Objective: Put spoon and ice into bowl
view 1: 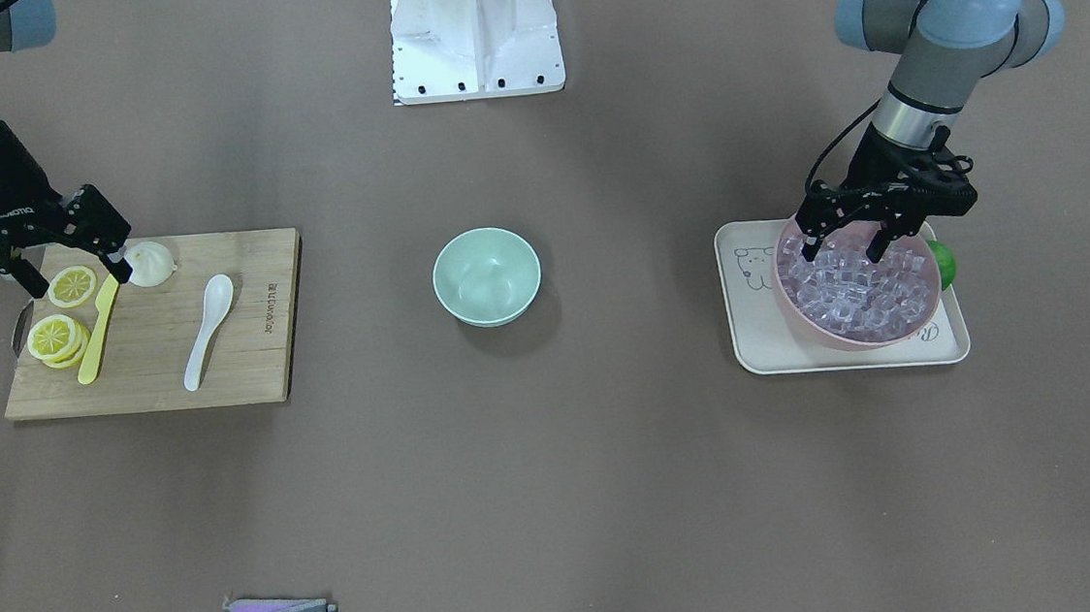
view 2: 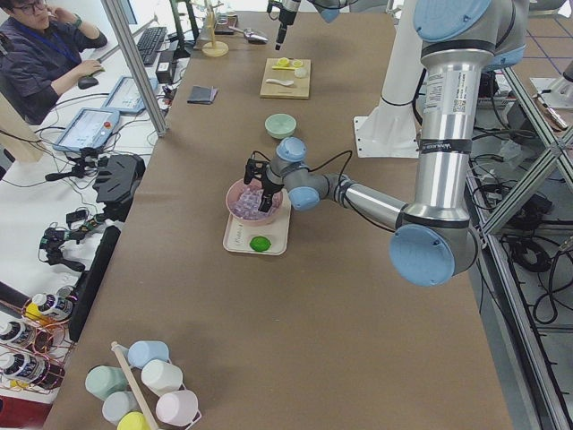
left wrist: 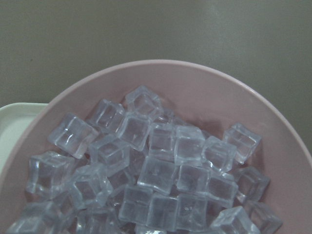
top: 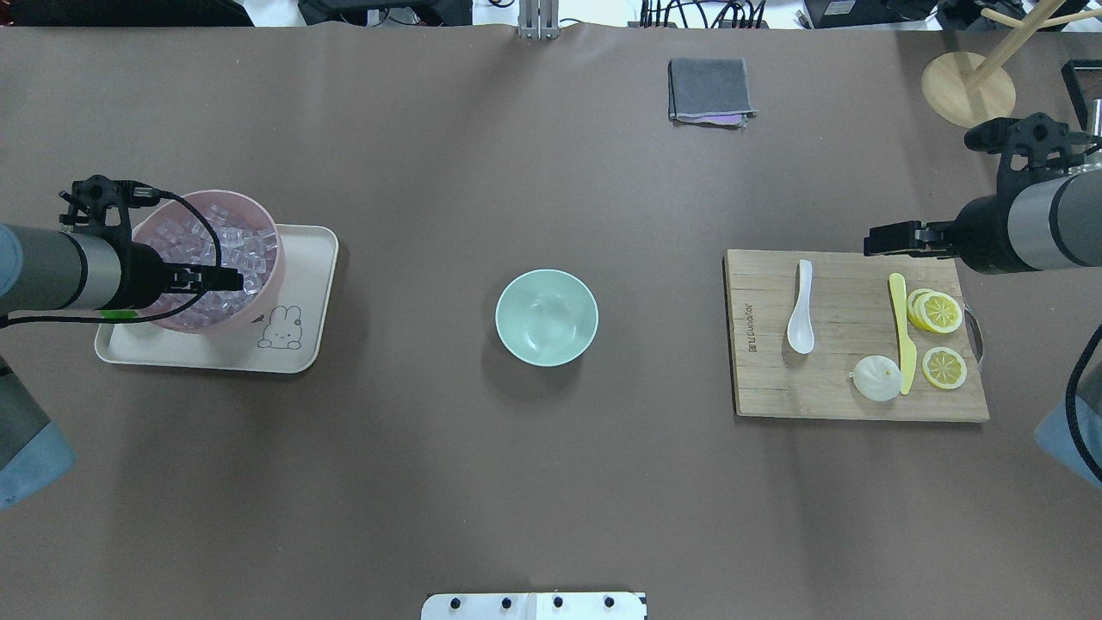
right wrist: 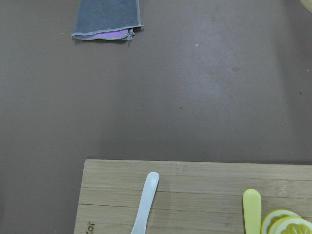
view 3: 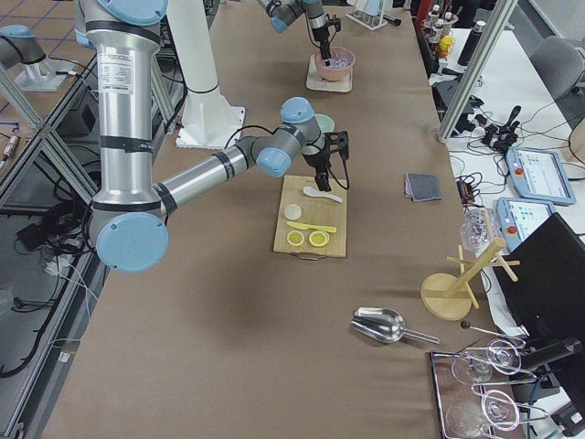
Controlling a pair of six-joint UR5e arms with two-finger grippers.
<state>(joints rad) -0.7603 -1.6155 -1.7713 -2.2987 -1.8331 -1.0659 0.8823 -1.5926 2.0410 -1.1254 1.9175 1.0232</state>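
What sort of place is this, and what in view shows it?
Likely a robotics lab: a grey-and-blue jointed robot arm at the brown table, and a seated operator beside a blue-edged control pendant.

long table (top: 551, 482) under a matte brown cover. aluminium profile posts (view 2: 134, 67) stand along its far edge. past them is a white bench (view 3: 526, 101) with a keyboard (view 2: 148, 40) and teach pendants (view 3: 535, 174). one operator (view 2: 36, 45) is seated there, with a grey chair (view 3: 558, 64) further along. tiled floor (view 3: 55, 384) on the opposite side, loose cables (view 3: 41, 229) lying on it. wooden mug tree (view 3: 457, 288) and metal scoop (view 3: 379, 323) sit at one end of the table. light is even and diffuse, shadows soft and short.
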